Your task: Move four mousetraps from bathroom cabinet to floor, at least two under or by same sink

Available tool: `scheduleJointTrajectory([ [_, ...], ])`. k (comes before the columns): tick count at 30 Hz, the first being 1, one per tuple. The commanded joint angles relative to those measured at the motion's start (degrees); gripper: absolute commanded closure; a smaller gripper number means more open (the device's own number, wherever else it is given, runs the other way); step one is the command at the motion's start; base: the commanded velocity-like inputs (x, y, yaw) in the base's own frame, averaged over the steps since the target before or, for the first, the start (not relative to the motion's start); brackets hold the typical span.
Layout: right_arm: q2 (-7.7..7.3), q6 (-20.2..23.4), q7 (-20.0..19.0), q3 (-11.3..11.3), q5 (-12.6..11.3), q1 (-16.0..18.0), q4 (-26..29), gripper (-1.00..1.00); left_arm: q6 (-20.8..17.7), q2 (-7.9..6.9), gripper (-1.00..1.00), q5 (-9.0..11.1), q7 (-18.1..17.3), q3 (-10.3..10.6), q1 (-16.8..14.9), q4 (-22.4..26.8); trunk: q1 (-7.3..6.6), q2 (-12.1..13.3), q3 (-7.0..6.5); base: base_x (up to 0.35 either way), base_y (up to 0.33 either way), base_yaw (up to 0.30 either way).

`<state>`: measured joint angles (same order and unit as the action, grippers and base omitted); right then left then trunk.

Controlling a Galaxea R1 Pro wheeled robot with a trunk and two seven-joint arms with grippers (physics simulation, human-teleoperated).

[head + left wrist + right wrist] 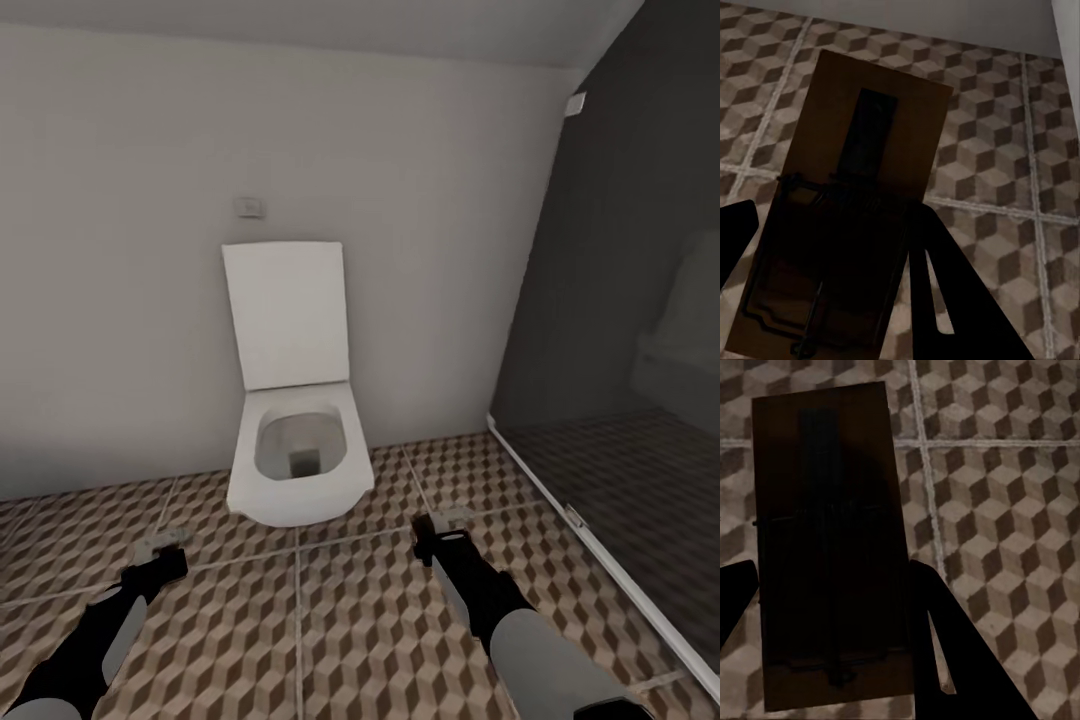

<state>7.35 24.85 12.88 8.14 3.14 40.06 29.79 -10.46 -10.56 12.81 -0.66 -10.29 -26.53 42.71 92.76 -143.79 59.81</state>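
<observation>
Both arms reach forward over the patterned bathroom floor [300, 620]. In the left wrist view, a brown wooden mousetrap [862, 172] with wire parts sits between the dark fingers [945, 292] of my left gripper [832, 255], which is shut on it above the tiles. In the right wrist view, a second, darker mousetrap [825, 540] is held the same way by my right gripper [832, 615]. From the head view, the left gripper [160, 550] hangs at the lower left and the right gripper [445, 525] at the lower middle-right, both in front of the toilet. The cabinet is out of view.
A white toilet [298, 450] with its lid up stands against the pale wall straight ahead. A dark glass shower partition [620, 350] with a white base rail runs along the right. Open tiled floor lies between the arms and to the left.
</observation>
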Motion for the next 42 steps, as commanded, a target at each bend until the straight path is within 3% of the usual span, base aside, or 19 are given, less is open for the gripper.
scheduleJointTrajectory([
  [1, -0.08, 0.41, 0.13, 0.14, 0.11, 0.02, 0.12, 1.00, -0.36, 0.01, 1.00, 0.52, -0.13, -0.08, -0.01, 0.09, 0.02, -0.02, 0.06, 0.321, 0.000, 0.149],
  [8, -0.31, 0.44, 0.13, -0.12, 0.11, 0.02, 0.34, 1.00, -0.35, 0.01, 1.00, 0.31, -0.15, -0.08, -0.01, 0.15, 0.02, -0.02, 0.06, 0.195, 0.000, 0.040],
  [24, -0.25, 0.32, 0.49, -0.19, 0.14, 0.02, 0.35, 1.00, -0.49, 0.10, 1.00, 0.47, -0.20, -0.02, -0.01, 0.44, 0.02, -0.02, 0.06, 0.009, 0.000, 0.001],
  [30, 0.08, 0.01, 3.03, -0.26, 0.12, 0.02, 0.60, 1.00, -1.04, 0.41, 1.00, 0.47, 0.06, 0.00, -0.01, 0.78, 0.02, -0.02, 0.06, 0.000, 0.000, 0.000],
  [37, 0.30, -3.84, 6.65, -0.92, -0.14, 0.37, 0.94, 1.00, -2.01, 2.01, 1.00, 0.75, 0.20, 0.13, -0.33, 0.55, 0.02, -0.02, 0.06, 0.000, 0.000, 0.000],
  [42, 0.20, -5.07, 7.45, -1.72, -1.52, 3.96, -4.12, 1.00, -3.37, 2.22, 1.00, 0.36, 0.15, 0.23, -0.45, -0.49, 0.02, -0.02, 0.06, 0.000, 0.000, 0.000],
])
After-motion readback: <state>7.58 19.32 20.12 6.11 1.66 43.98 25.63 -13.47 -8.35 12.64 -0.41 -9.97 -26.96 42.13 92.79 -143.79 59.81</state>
